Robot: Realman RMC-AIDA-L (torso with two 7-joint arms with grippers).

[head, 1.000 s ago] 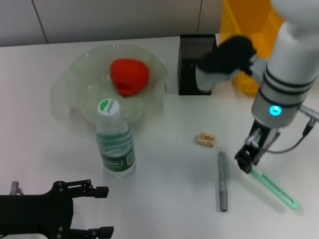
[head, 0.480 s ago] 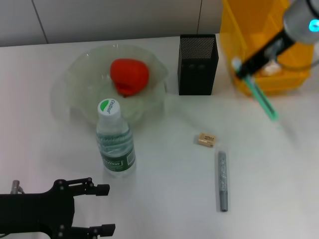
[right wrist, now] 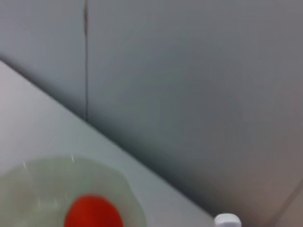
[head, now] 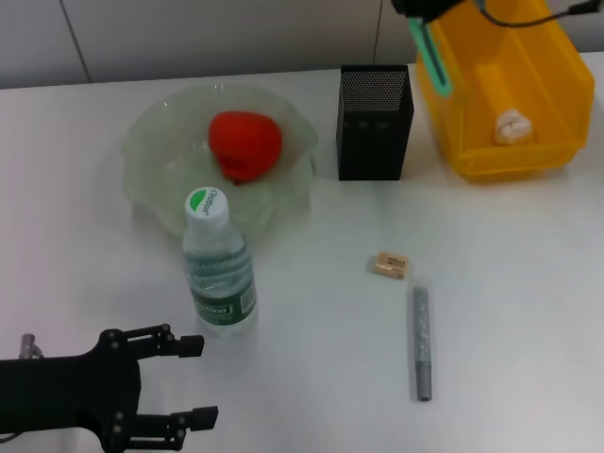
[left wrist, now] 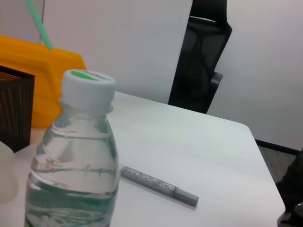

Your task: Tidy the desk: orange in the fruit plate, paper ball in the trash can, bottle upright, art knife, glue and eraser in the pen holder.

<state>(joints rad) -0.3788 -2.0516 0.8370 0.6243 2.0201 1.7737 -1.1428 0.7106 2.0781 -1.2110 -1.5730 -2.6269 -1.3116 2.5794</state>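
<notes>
The left gripper (head: 193, 382) rests at the near edge of the surface (head: 528, 311), jaws spread wide, empty. Farther off, the right gripper is mostly cut off at the top edge, gripping the art knife (head: 431, 57), lifted since earlier, hanging near-vertical at the trash can's left wall, just right of the pen holder (head: 374, 123).

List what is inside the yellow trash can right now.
The trash can holds one white crumpled paper ball on its floor. The art knife, held by the right gripper, hangs in front of the can's left wall and hides a strip of it.
</notes>
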